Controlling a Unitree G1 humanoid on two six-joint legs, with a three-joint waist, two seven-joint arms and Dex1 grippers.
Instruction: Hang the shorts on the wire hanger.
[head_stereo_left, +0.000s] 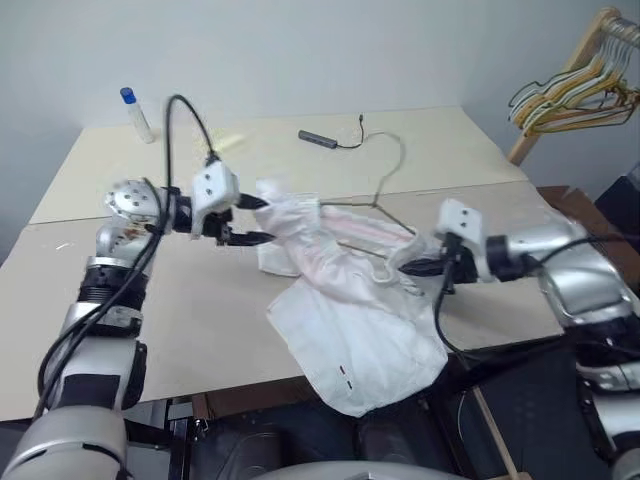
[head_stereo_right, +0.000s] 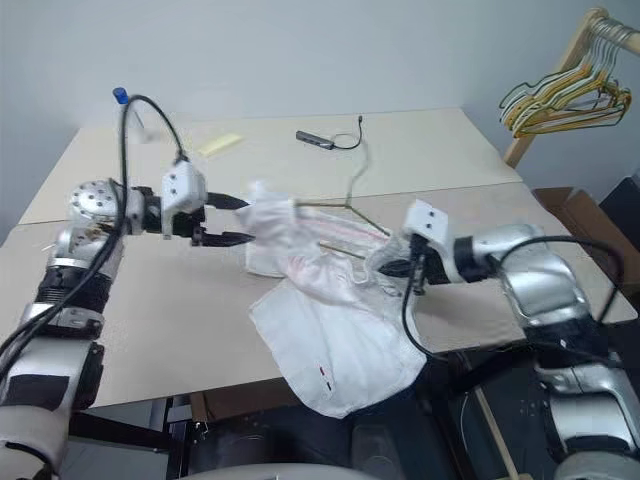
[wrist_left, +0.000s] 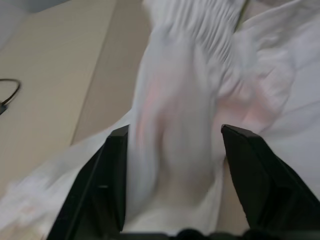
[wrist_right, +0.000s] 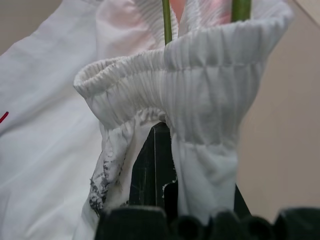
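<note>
Shorts (head_stereo_left: 350, 320) bunched on counter (head_stereo_left: 180, 330), one leg off its front edge, wire hanger (head_stereo_left: 385, 190) threaded through the waistband. Right end effector (head_stereo_left: 425, 267) clamped on waistband. Left end effector (head_stereo_left: 255, 220) fingers apart at the shorts' far-left waistband end, gripping nothing.
</note>
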